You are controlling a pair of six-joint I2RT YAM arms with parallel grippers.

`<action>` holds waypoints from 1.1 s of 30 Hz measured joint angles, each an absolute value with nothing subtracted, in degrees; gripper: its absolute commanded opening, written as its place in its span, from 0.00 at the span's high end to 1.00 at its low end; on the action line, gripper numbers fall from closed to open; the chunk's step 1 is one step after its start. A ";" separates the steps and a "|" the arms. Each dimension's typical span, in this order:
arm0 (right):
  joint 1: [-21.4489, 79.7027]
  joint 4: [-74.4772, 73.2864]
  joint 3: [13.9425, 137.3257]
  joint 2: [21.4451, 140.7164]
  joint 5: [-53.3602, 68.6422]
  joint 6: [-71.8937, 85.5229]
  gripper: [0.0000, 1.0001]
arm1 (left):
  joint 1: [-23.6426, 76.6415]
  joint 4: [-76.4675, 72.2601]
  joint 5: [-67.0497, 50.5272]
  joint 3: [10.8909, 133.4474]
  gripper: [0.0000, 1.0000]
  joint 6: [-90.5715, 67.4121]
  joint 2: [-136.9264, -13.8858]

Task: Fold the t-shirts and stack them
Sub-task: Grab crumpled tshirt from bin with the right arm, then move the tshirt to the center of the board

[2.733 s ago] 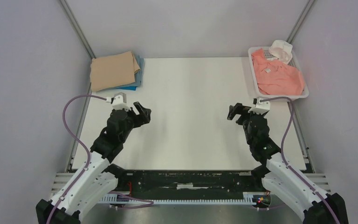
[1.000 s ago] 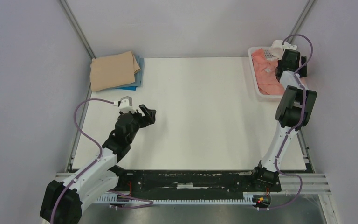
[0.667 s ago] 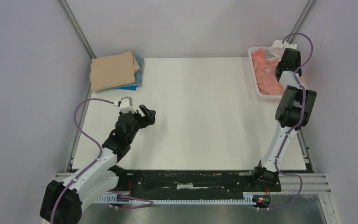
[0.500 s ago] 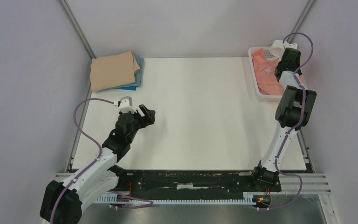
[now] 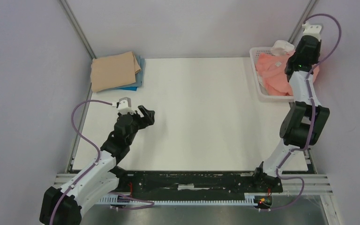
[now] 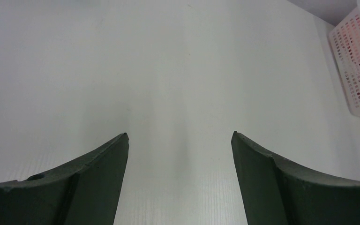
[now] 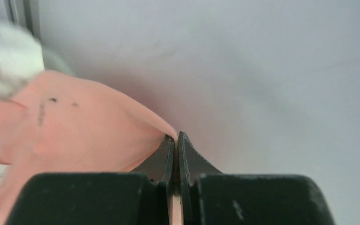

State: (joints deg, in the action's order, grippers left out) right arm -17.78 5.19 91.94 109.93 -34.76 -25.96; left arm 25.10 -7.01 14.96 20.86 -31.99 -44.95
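The right gripper (image 7: 175, 138) is clamping a fold of the salmon-pink t-shirt (image 7: 84, 122), holding it partly raised over the white basket (image 5: 258, 92) at the far right. It should be rising until the hem is clearing the rim, then crossing to the table (image 5: 197, 108). The left gripper (image 6: 179, 136) is hovering open, near left. Five t-shirts: one pink, one white, one tan t-shirt (image 5: 114, 70) lying on two blue t-shirts (image 5: 139, 76), far left. One basket.

Twin arms, one build: the left arm (image 5: 108, 150) and right arm (image 5: 304, 89) pair white shells with chunky black joint housings. A lilac cable (image 5: 77, 123) arcs along each, ending at a small white camera block (image 5: 123, 102) on the wrist. A green light (image 5: 299, 64) glows on the right arm. The left tool (image 6: 178, 136) and right tool (image 7: 175, 136) carry two dark, matte, tapering fingers (image 6: 98, 164) apiece.
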 measured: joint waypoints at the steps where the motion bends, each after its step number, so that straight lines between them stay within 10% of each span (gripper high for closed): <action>1: -17.74 6.04 91.94 107.15 -34.41 -24.91 1.00 | 25.10 -6.87 14.96 20.88 0.14 -31.99 -44.75; 33: 14.90 6.07 100.66 80.36 25.12 13.30 0.97 | 25.10 1.85 17.87 21.08 0.14 -34.57 -31.77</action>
